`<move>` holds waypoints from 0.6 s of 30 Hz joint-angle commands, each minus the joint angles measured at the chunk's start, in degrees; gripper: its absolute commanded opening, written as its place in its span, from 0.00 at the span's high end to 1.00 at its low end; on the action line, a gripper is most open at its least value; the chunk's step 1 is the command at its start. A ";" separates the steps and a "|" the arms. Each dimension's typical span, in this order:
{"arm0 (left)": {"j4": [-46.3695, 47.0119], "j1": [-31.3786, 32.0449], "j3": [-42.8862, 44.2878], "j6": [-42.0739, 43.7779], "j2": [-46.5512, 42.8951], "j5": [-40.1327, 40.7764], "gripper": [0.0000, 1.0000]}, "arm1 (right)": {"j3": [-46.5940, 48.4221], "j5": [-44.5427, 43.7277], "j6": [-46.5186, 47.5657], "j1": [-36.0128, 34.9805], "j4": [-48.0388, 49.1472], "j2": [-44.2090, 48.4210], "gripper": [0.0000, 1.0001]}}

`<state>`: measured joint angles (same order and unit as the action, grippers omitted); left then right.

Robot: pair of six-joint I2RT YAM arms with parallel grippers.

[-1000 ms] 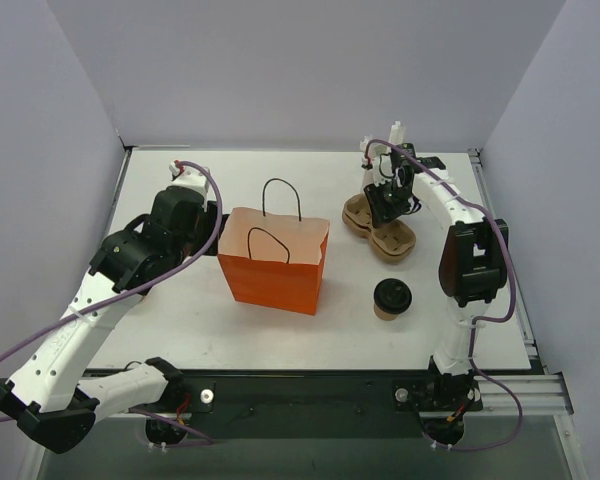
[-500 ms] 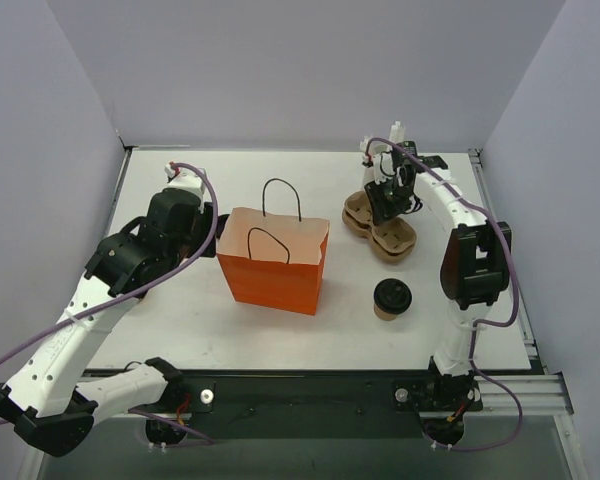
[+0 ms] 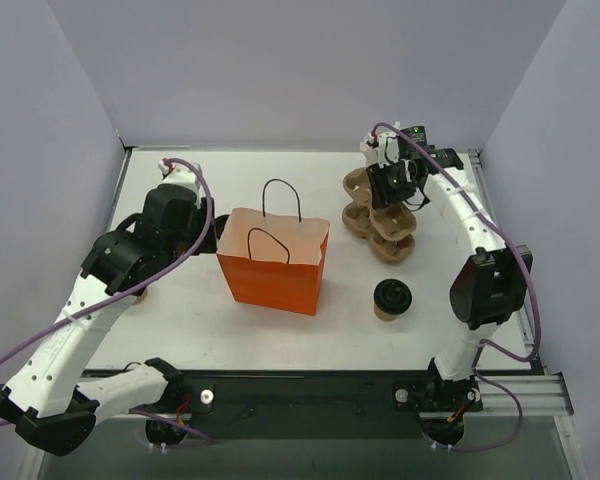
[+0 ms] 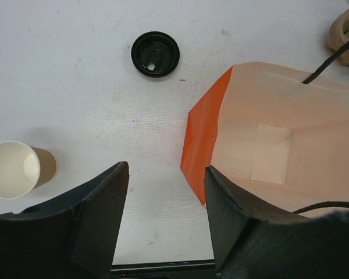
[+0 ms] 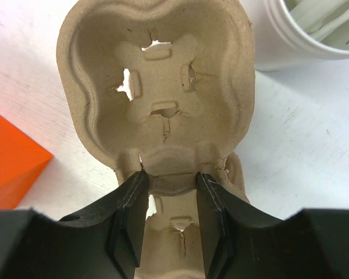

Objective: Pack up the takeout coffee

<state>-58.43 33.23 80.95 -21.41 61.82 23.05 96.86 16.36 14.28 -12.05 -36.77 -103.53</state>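
Top view: my right gripper [image 3: 395,182] has the pulp carrier [image 3: 378,222] at the far right of the bench [image 3: 310,340]; the takeout coffee [image 3: 391,298] stands upright nearer, lid on, right of the orange bag [image 3: 275,265] and touching neither. Left wrist: my left gripper [image 4: 167,171] is spread apart, holding nothing, just beside the bag's open mouth; lidless cup [image 4: 14,170] and loose lid [image 4: 155,54] sit to its left. Right wrist: jaws clamped on the carrier's centre ridge; my call: pinch firm, carrier level, steer clear of the bag handles.
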 commanded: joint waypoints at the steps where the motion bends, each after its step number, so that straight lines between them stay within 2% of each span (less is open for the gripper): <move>1: -0.45 -0.62 3.95 -2.14 -0.12 -1.95 0.36 | 4.39 -1.94 -3.82 -3.58 -2.95 9.29 0.80; 6: -1.59 -2.82 7.20 -3.63 1.28 -4.41 0.36 | 9.74 -3.09 -7.06 -9.38 -4.62 14.31 0.80; 10: -0.46 -3.44 6.42 -4.69 1.72 -6.43 0.36 | 13.61 -5.36 -10.58 -15.61 -4.45 17.82 0.81; 14: 0.51 -5.10 5.80 -6.80 2.42 -10.74 0.36 | 15.90 -7.48 -8.84 -22.65 -3.75 19.76 0.80; 18: 0.78 -5.37 5.54 -6.98 1.64 -12.33 0.36 | 13.98 -7.22 -6.99 -28.19 1.25 21.61 0.80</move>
<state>-59.46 28.38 85.71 -26.81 64.14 14.02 111.70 11.14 6.26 -35.94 -39.70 -83.15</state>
